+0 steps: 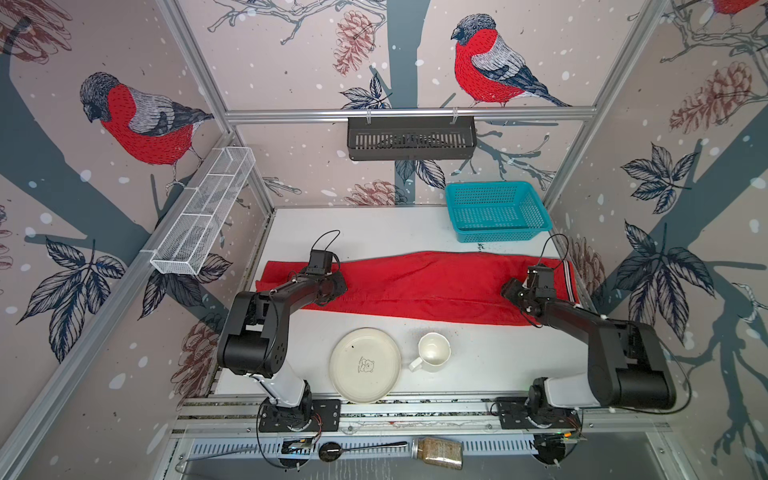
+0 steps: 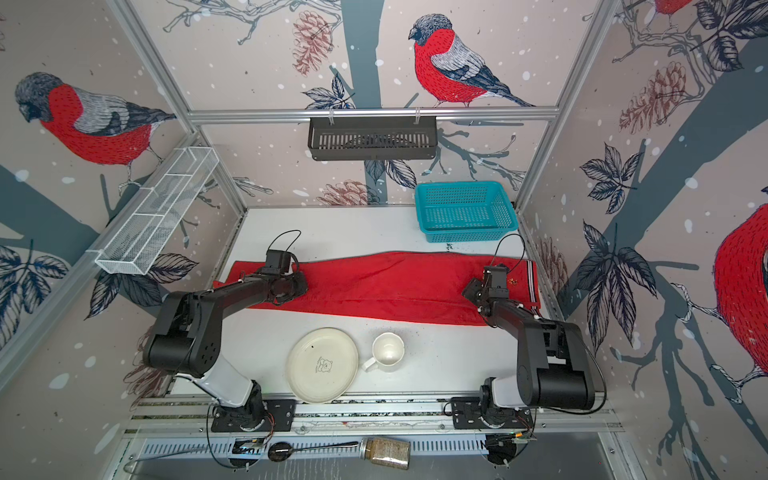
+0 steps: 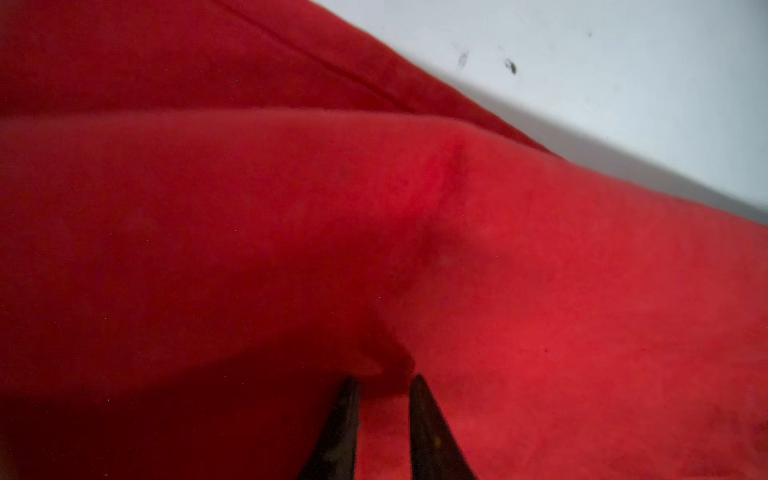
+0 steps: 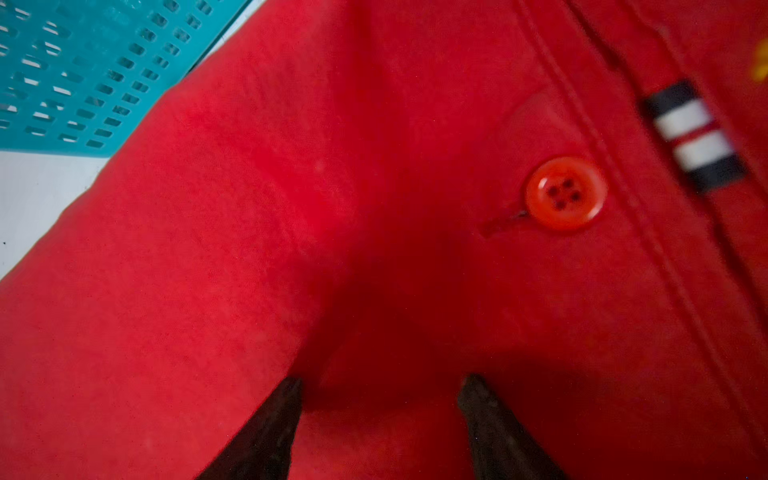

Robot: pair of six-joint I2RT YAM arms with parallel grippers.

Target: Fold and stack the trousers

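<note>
Nearest the lens in the left wrist view, the left gripper point(image 3: 384, 386) is parted over red cloth, holding nothing. Its fingertips point(image 3: 349, 399) are sitting close together, and the fabric between them is lying unpinched. That picture is soft, so the empty grip is probable rather than certain.

The right gripper point(image 4: 380, 386) is moving open just over the cloth, with its fingertips point(image 4: 286, 399) spread wide and nothing clamped between them.

The trousers are lying as one long strip across the middle of the table point(image 1: 374, 224), running from its left edge to its right edge. The striped band point(image 1: 568, 282) is sitting at the right edge. A teal basket point(image 1: 494, 235) is occupying the far right corner, just beyond the cloth. A plate point(image 1: 365, 365) and a cup point(image 1: 432, 351) are standing near the front edge, apart from the trousers.

Judging by the narrow strip, the lengthwise fold is done and the crosswise fold is being set up. The next move is asking the right fingers to clamp or pin the waist end, and the left to carry the leg end over without dragging the layers askew.

Both top views are giving the whole layout but hiding the fingers under the wrists. The right wrist view alone is showing a red button point(image 4: 565, 193) and a small striped tab point(image 4: 692, 137) beside the fingers.
</note>
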